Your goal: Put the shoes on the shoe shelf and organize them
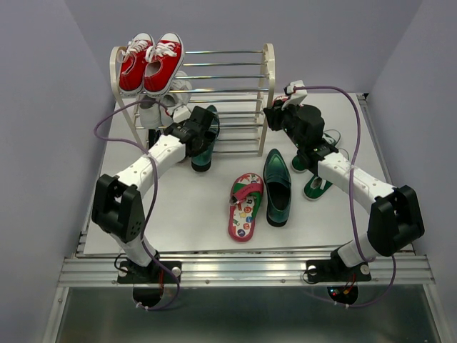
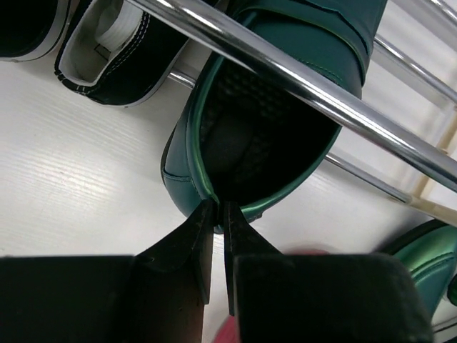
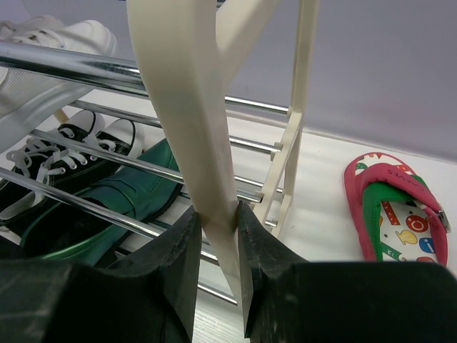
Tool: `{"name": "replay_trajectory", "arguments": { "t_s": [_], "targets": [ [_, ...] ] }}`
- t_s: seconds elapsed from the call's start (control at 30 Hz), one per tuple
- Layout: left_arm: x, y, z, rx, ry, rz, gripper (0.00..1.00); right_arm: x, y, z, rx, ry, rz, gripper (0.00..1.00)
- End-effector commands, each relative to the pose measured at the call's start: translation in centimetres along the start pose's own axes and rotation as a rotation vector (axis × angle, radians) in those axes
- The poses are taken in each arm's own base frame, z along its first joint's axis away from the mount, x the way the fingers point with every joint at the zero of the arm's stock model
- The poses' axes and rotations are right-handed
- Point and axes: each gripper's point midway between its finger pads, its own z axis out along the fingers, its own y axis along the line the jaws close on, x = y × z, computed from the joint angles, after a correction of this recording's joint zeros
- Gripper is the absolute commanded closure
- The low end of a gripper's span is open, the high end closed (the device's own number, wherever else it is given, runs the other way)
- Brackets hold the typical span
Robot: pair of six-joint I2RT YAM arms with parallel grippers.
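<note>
Glossy green leather: the loafer (image 2: 271, 136) lay with its toe under a chrome rod (image 2: 321, 93) of the shoe shelf (image 1: 268, 78) and its heel out above the white table (image 1: 178, 221).

- Your left gripper (image 2: 220, 207) was clenched on the heel rim, pinching the back edge. I judged that grip right for pushing the shoe in lengthwise.
- Your right gripper (image 3: 214, 214) was clamped around the cream side frame (image 3: 186, 107), probably to stop the light rack sliding under that push.

Room:
- The rod ran close over the loafer's upper, so there was little headroom.
- Black sneakers (image 2: 107, 50) sat just beside it on one side. The other side looked open toward the far frame.
- Red sneakers (image 1: 150, 63) filled the left of the top tier, with bare rods to their right.

Waiting on the table:
- The second loafer (image 1: 276, 187) lay just beside a pink flip-flop (image 1: 245, 206).
- The green sneakers (image 1: 318, 186) were partly hidden by your right arm, near the table's right edge.
</note>
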Motion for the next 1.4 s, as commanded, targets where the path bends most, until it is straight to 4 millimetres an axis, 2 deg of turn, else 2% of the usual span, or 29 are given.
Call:
{"name": "replay_trajectory", "arguments": {
  "t_s": [0.0, 0.13, 0.3, 0.47, 0.6, 0.77, 1.07, 1.1, 1.37],
  "targets": [
    [-2.2, -1.1, 1.6, 0.016, -0.120, -0.073, 1.00, -0.9, 0.8, -0.1, -0.017, 0.007, -0.004, 0.96],
    [-0.1, 0.0, 2.6, 0.016, -0.100, -0.108, 1.00, -0.7, 0.8, -0.1, -0.018, 0.012, -0.005, 0.96],
    [0.7, -0.2, 2.9, 0.051, -0.098, -0.137, 1.00, -0.8, 0.9, -0.1, -0.023, 0.012, -0.005, 0.96],
    [-0.9, -0.9, 2.0, 0.060, -0.146, -0.152, 1.00, -0.9, 0.9, -0.1, -0.020, 0.012, -0.009, 0.96],
    [-3.8, -2.7, -0.2, 0.124, -0.205, -0.171, 1.00, -0.8, 0.9, -0.1, -0.022, 0.015, -0.007, 0.96],
    [-6.0, -4.1, -2.0, 0.179, -0.257, -0.193, 1.00, -0.9, 0.9, -0.1, -0.022, 0.015, -0.006, 0.96],
    [-4.9, -4.8, 0.1, 0.188, -0.239, -0.216, 1.00, -0.5, 0.9, 0.2, -0.020, 0.035, -0.014, 0.97],
    [-4.7, -4.8, 0.5, 0.180, -0.238, -0.213, 1.00, -0.4, 1.4, 0.2, -0.053, 0.042, -0.015, 0.99],
    [-3.8, -2.9, 2.3, 0.088, -0.264, -0.217, 1.00, -0.6, 1.7, 0.0, -0.070, 0.048, -0.028, 0.99]
  ]
}}
